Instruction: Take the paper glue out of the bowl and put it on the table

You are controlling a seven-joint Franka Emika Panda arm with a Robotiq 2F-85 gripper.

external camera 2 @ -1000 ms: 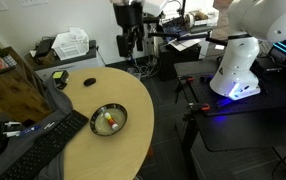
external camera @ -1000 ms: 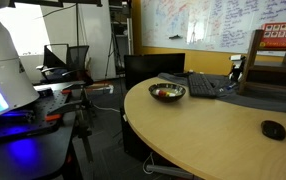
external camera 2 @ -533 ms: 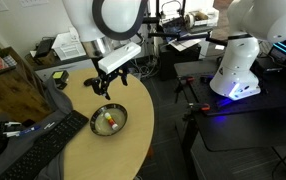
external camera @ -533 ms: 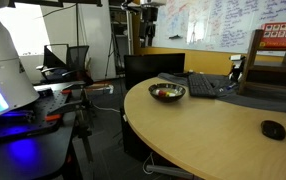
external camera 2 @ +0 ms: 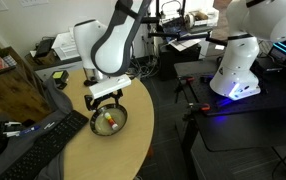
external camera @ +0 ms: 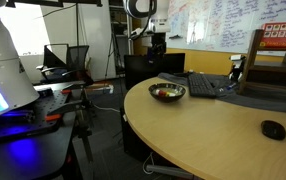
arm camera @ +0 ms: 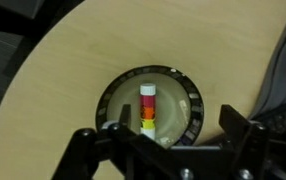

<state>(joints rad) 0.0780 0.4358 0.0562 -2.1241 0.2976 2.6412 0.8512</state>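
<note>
Above the bowl (arm camera: 190, 92) hovers the hand (arm camera: 155, 138), released, fingers (arm camera: 83, 145) spread wide. The glue stick (arm camera: 148, 108) lies inside the bowl. Advice: descend centred, fingers astride the stick, clear of the rim. The tabletop (arm camera: 68, 70) is smooth tan wood. A keyboard (external camera 2: 43, 140) lies near the bowl, a mouse (external camera: 273, 129) well apart, a whiteboard (external camera: 223, 25) behind.

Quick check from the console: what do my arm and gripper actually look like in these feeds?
The arm is glossy white, built of rounded segments with dark bands at the joints. The gripper is black below a white mounting block, and its two fingers are blocky and matte black. No markings are legible.
</note>
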